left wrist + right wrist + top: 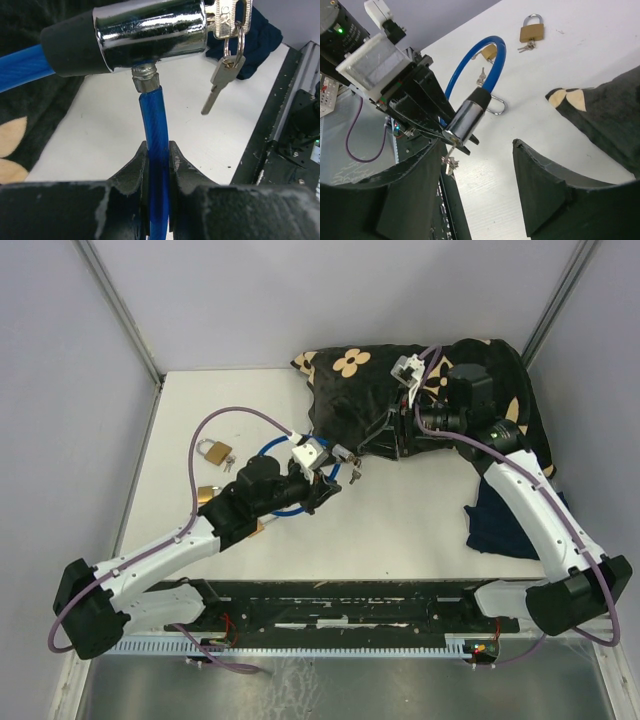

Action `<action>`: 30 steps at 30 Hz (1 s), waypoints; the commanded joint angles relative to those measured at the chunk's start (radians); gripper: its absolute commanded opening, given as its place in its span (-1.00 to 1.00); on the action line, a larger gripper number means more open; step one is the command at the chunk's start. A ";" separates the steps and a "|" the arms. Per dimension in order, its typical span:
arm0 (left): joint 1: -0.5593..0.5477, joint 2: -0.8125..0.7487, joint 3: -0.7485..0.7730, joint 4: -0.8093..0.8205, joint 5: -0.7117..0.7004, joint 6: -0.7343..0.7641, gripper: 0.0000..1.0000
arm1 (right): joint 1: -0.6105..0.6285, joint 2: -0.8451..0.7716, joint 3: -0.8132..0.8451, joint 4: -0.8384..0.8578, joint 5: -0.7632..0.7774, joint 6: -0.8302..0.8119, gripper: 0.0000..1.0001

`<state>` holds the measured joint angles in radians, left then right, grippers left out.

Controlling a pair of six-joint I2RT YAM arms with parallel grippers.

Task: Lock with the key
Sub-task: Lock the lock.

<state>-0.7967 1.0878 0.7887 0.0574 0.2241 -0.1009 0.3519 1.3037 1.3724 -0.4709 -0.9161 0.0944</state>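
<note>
Now | left hand [157,150] clamps blue cable [152,115]; right hand [479,150] agape, empty, near cloth [610,110] edge

One blue cable lock [150,30] carries two keys [216,85]. Three brass padlocks show: a back padlock [212,450], a middle padlock and a front padlock [207,492]. There are two cloths, a floral cloth [350,390] and a navy cloth [500,525].

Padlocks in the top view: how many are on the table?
3: one brass padlock in the open left of the blue cable, two more partly hidden by the left arm. More may lie under that arm.
</note>
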 commanded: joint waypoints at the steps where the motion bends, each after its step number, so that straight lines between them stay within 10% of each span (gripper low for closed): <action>1: -0.034 -0.038 -0.003 0.132 -0.156 0.103 -0.94 | 0.039 -0.021 0.074 0.009 0.036 0.027 0.29; 12: -0.069 -0.051 -0.002 0.167 -0.199 0.119 -0.94 | 0.099 -0.042 0.041 -0.054 0.132 0.025 0.26; 30: -0.103 -0.070 -0.012 0.194 -0.263 0.130 -0.94 | 0.128 -0.015 0.052 -0.039 0.124 0.112 -0.41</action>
<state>-0.8867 1.0573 0.7628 0.1371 -0.0021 -0.0277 0.4767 1.2842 1.4025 -0.5537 -0.7689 0.1543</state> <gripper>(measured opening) 0.179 0.355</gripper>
